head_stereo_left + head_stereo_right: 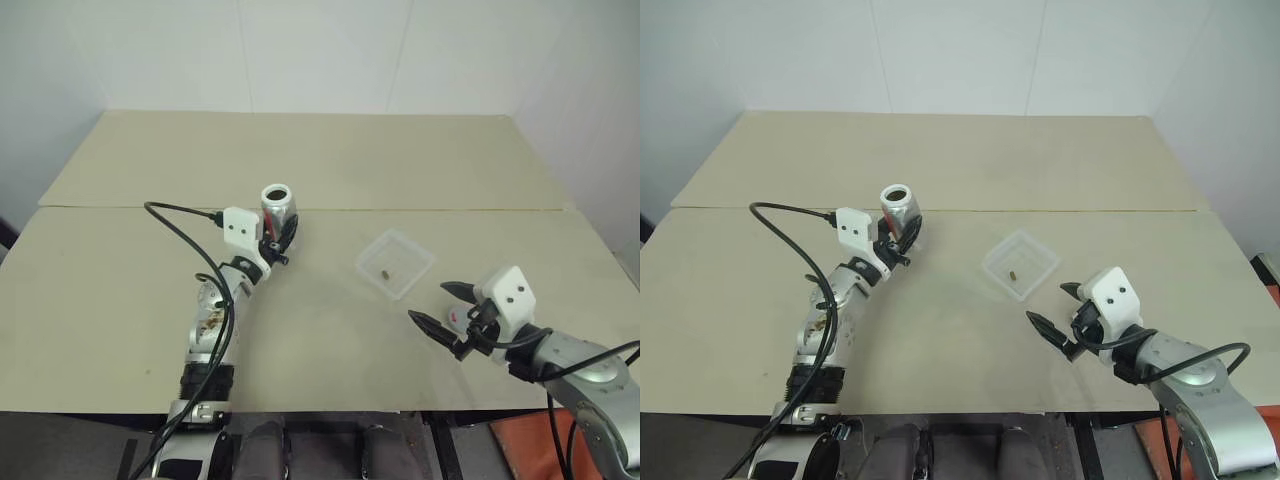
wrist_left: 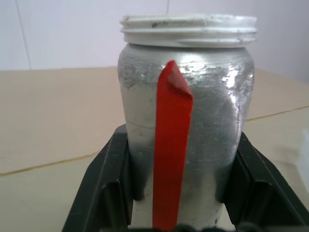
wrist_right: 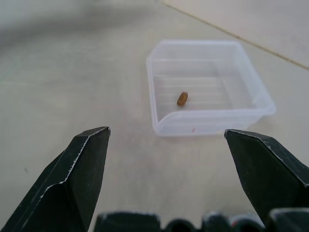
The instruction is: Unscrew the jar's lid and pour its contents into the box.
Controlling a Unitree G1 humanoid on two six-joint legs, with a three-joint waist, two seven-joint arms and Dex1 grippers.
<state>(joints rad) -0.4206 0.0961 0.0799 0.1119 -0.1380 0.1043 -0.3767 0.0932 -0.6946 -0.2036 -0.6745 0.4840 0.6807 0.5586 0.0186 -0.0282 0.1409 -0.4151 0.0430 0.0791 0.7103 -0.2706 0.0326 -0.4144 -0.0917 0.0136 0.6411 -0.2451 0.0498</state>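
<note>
Pouring looks done: pellet [image 3: 182,98] lies in the box [image 1: 418,272], at four o'clock of the head views' centre. Left gripper [image 1: 278,240] pinches the upright, lidless jar [image 1: 277,205] at ten; right gripper [image 1: 447,305] stands spread, empty.

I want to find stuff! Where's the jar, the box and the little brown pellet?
jar [image 2: 203,121]: left wrist view, silver side beside the red stripe.
box [image 3: 212,123]: right wrist view, near wall.
pellet [image 3: 182,98]: right wrist view, its middle, inside the box.

Head pair overhead, wrist views close
</note>
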